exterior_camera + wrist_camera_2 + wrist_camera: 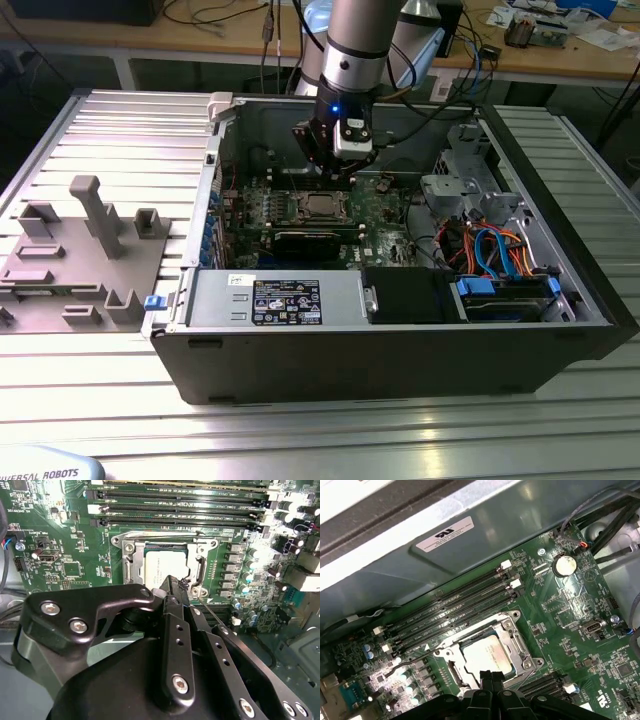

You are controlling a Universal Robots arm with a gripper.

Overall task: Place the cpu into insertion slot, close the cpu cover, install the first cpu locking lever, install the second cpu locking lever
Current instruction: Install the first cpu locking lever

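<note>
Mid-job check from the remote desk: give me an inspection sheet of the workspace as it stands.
Surface: ribbed metal table carrying an open computer case.
Job's things: cpu lies in its socket; cpu cover lies flat around it.
Clutter: grey fixture blocks at the exterior view's left.
Grippers: tool, fingers together, tip at the socket's edge beside a thin wire lever.
Cables: blue and orange bundle inside the case.
Surroundings: workbench behind.
</note>
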